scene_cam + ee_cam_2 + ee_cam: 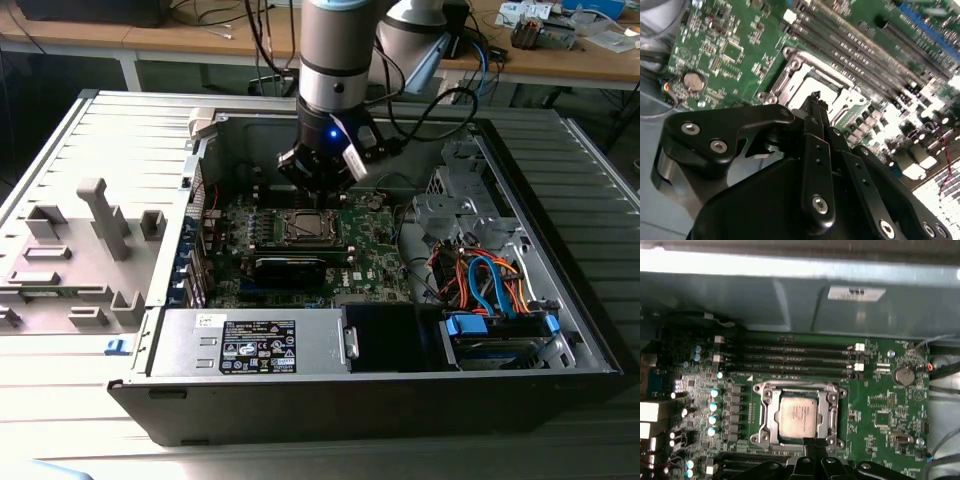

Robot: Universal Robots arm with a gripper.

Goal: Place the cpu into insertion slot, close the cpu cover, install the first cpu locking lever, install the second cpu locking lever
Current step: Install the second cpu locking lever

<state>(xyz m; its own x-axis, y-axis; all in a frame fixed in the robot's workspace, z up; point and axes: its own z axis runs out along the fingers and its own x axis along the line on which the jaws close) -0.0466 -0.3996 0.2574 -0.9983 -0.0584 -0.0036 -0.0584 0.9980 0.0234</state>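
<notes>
The cpu lies in the insertion slot on the green board, its pale grey face up. The cpu cover, a silver frame, lies flat around the chip, which shows through the cut-out. Thin metal levers run along the frame's edges; I cannot tell whether they are latched. My gripper hangs just above one edge of the socket, its black fingers pressed together with nothing between them. In the first wrist view the gripper sits at the socket's near edge. In the exterior view the gripper is right over the socket.
Long memory slots run beside the socket. A long black card lies toward the case front. The power supply, a drive bay with coloured cables and the case walls surround the board. A grey fixture block sits on the exterior view's left.
</notes>
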